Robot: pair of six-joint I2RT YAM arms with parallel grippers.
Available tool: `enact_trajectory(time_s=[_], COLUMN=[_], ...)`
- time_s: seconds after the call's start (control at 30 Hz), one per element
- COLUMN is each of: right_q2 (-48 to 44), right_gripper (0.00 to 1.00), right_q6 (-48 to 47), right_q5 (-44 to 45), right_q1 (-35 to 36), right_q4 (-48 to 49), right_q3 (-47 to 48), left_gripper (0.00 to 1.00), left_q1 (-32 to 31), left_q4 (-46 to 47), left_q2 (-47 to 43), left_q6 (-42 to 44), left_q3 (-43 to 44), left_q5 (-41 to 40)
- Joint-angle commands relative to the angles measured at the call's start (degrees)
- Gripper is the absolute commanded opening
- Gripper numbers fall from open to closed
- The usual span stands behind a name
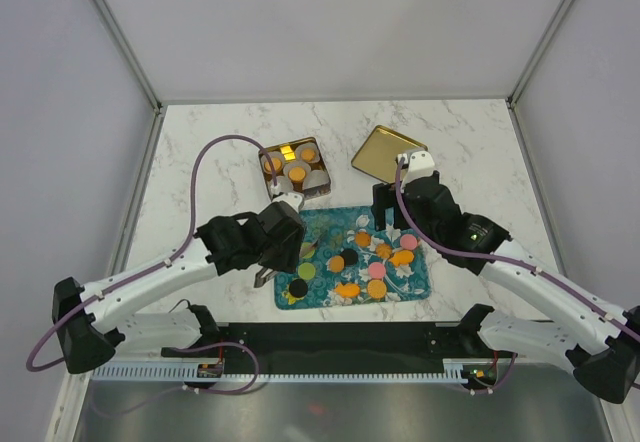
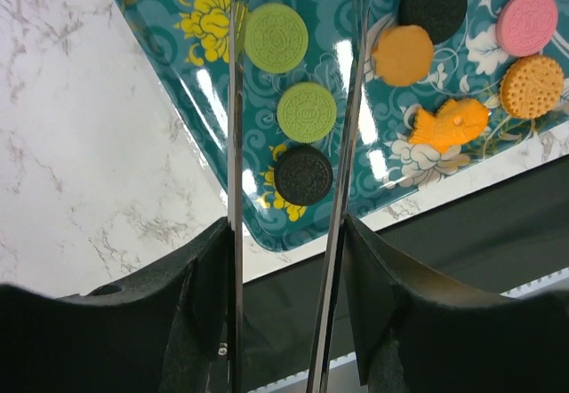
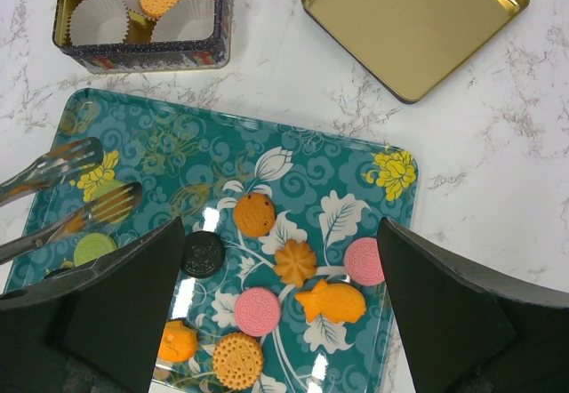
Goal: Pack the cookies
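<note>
The work seems to be in the picking step: most cookies (image 3: 258,311) lie loose on the teal tray (image 3: 356,157) in the lower half of the right wrist view. A few orange ones already sit in paper cups (image 3: 98,18) inside the tin (image 3: 142,55) at the upper left. The gold lid (image 3: 413,24) lies apart at the upper right. The left gripper (image 2: 286,233) is closed on a pair of metal tongs (image 2: 233,144). Their two blades run up the middle of the left wrist view, with two green cookies and a black one showing between them on the tray below. The right gripper (image 3: 280,228) hangs over the tray with its jaws wide apart and holds nothing. I judge that the next move is to lower the tongs around one cookie, squeeze gently, and carry it to a free cup. The tips of the tongs are cut off at the top of the left wrist view but show past the left gripper in the top view. At the left edge of the right wrist view they look empty, but the shine makes this not certain. The tin is cut off at the top there, so the number of free cups is unclear.
</note>
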Motion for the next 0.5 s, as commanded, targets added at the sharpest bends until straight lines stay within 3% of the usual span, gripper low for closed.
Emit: enact_trajectory(time_s=[0.0,0.47], right_q2=[0.3,0.3], right_gripper=[0.98,0.98], right_q6=[0.3,0.2], right_q5=[-0.2,-0.9], right_q1=[-0.1,-0.1], right_q4=[1.6,1.9], right_q3=[1.1,0.7], left_gripper=[0.59,0.60], left_q1=[-2.3,-4.3], left_q4=[-1.2,-1.7], left_q2=[-0.7,1.4], left_q6=[-6.4,-8.8], left_q3=[-1.5,-3.7], left_q5=[-3.4,-6.0])
